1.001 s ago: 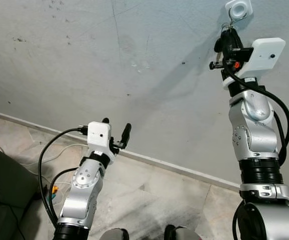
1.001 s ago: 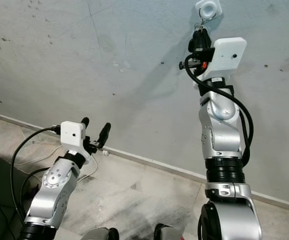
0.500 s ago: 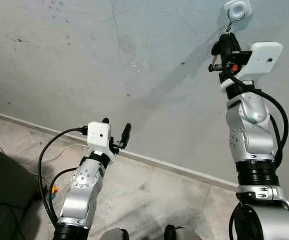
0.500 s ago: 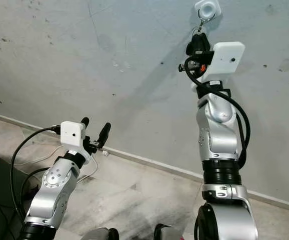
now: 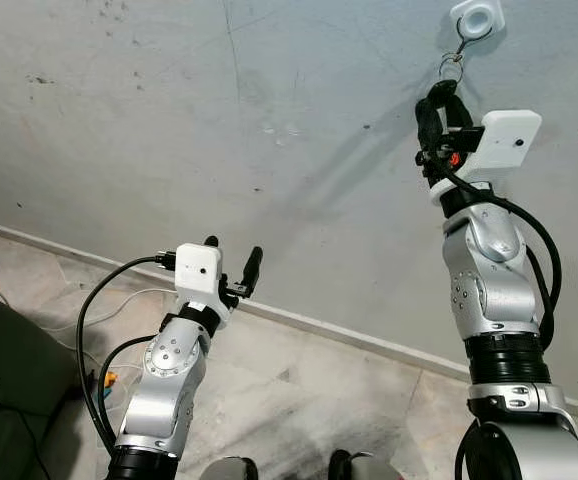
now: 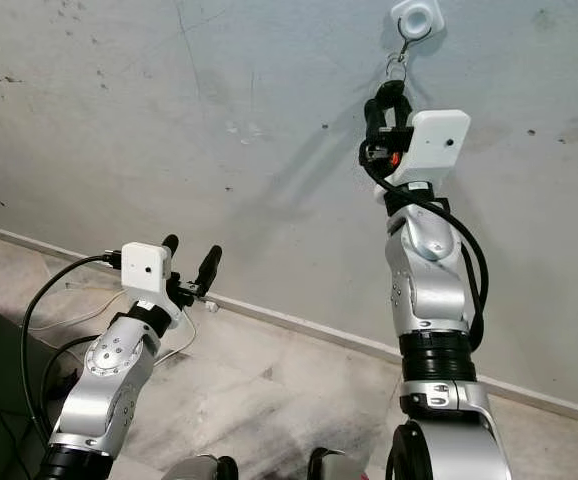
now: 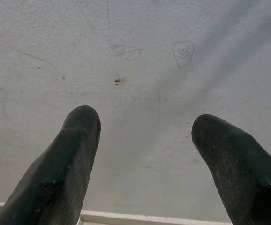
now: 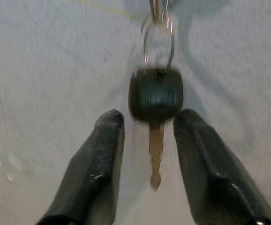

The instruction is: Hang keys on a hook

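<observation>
A white round hook point(image 5: 477, 18) is fixed high on the grey wall. A metal ring point(image 5: 451, 66) hangs from it and carries a key with a black head point(image 8: 155, 95) and a brass blade. My right gripper point(image 5: 435, 103) is raised just below the ring and is open. In the right wrist view its fingers point(image 8: 102, 154) stand on either side of the hanging key without gripping it. My left gripper point(image 5: 232, 255) is held low in front of the wall, open with nothing in it, and its fingers point(image 7: 79, 140) point at bare wall.
A white baseboard point(image 5: 349, 333) runs along the foot of the wall above a tiled floor point(image 5: 299, 400). Cables point(image 5: 89, 310) trail on the floor at the left, beside a dark green object point(image 5: 4, 380) in the lower left corner.
My right gripper has let go and moved down and slightly left from the hook. The key stays hanging on its ring. The left arm has not moved.
</observation>
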{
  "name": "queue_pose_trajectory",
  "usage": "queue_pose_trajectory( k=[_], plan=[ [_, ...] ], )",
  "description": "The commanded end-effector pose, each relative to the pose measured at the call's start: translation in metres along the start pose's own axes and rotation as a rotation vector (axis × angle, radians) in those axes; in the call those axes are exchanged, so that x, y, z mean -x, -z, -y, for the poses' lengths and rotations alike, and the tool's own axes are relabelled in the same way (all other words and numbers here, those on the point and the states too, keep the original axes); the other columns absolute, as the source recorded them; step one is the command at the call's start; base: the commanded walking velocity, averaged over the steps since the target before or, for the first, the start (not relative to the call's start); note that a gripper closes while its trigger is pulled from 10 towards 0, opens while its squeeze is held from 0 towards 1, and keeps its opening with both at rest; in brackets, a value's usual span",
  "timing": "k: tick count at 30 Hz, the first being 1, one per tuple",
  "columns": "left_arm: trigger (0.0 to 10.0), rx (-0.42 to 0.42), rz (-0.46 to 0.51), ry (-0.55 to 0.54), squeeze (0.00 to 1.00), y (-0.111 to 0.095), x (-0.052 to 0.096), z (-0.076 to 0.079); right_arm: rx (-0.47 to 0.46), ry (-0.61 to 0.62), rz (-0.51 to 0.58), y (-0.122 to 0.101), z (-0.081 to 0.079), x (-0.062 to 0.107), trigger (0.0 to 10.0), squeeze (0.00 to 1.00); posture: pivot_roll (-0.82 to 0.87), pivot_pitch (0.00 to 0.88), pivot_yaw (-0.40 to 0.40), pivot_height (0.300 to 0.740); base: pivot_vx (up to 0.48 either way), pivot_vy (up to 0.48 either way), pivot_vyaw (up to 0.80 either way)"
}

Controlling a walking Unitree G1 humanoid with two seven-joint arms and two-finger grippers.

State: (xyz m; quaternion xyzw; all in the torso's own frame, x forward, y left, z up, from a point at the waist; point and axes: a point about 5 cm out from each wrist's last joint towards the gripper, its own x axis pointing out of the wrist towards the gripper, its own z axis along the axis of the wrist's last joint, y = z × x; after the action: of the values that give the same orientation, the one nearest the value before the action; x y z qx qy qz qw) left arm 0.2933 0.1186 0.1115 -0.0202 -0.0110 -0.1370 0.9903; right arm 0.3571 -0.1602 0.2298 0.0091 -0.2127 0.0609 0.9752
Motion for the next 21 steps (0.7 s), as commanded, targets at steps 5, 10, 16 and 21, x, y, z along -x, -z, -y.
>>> queue_pose_trajectory(
  k=[5, 10, 16, 21],
  plan=[
    [10.0, 0.011, 0.027, -0.009, 0.0, -0.007, -0.001, 0.0, 0.06, 0.002, -0.037, 0.008, -0.006, 0.012, 10.0, 1.0, 0.04, 0.156, 0.043, 0.74, 0.0, 0.0, 0.0],
    [10.0, 0.041, 0.078, 0.001, 0.0, -0.02, -0.005, 0.004, 0.061, 0.004, -0.077, 0.018, -0.018, 0.025, 10.0, 1.0, 0.02, 0.149, 0.029, 0.74, 0.0, 0.0, 0.0],
    [10.0, 0.054, 0.093, -0.001, 0.0, -0.022, -0.008, 0.006, 0.052, -0.01, -0.085, 0.022, -0.035, 0.038, 10.0, 1.0, 0.01, 0.137, 0.017, 0.74, 0.0, 0.0, 0.0],
    [10.0, 0.07, 0.099, -0.014, 0.0, -0.022, -0.008, 0.008, 0.05, 0.017, -0.101, 0.024, -0.035, 0.043, 10.0, 1.0, 0.01, 0.125, 0.012, 0.74, 0.0, 0.0, 0.0]
  ],
)
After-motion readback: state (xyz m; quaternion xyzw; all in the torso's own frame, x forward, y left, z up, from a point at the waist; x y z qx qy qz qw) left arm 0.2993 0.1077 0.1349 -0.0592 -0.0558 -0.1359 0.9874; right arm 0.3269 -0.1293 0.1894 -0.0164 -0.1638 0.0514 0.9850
